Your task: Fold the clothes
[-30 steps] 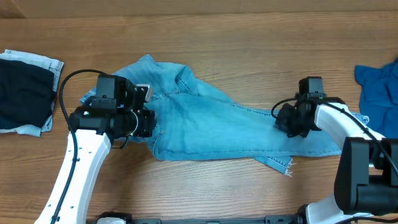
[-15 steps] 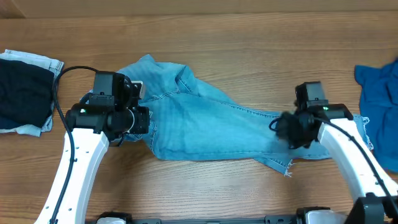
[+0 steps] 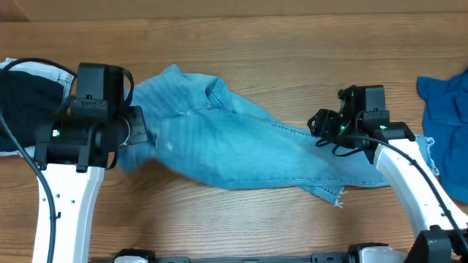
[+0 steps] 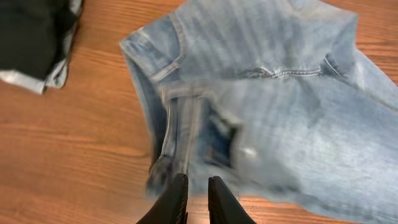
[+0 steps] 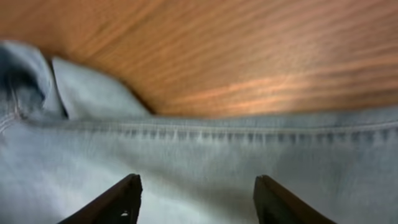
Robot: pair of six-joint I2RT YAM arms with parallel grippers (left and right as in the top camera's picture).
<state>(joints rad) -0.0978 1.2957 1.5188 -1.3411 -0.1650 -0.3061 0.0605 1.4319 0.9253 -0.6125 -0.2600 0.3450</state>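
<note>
From overhead, the left arm (image 3: 88, 124) has swung left and away from me over the past second, and the light-blue jeans (image 3: 248, 146) have gone with it. Their near-left corner has pulled out into a blurred sweep toward the dark navy piece (image 3: 25, 109). The right end effector (image 3: 320, 126) has come off the lower leg and now sits over the leg's far edge, up from the frayed hem (image 3: 333, 196). I read this as the waist end having been dragged out to straighten the garment, so no fold has been made yet. The jeans lie across the middle of the worktop (image 3: 241, 44), with bare wood on their far and near sides. To the left, though, the arm is now close to the navy piece, and the bright blue denim (image 3: 446, 95) crowds the right edge. At the left wrist, the left end effector (image 4: 194, 196) is all but closed. The blurred waistband (image 4: 180, 124) runs down to its tips, but they have let go of it and hold nothing. At the right wrist, the right end effector (image 5: 199, 202) is spread wide and holds nothing, hovering over the leg seam.
</note>
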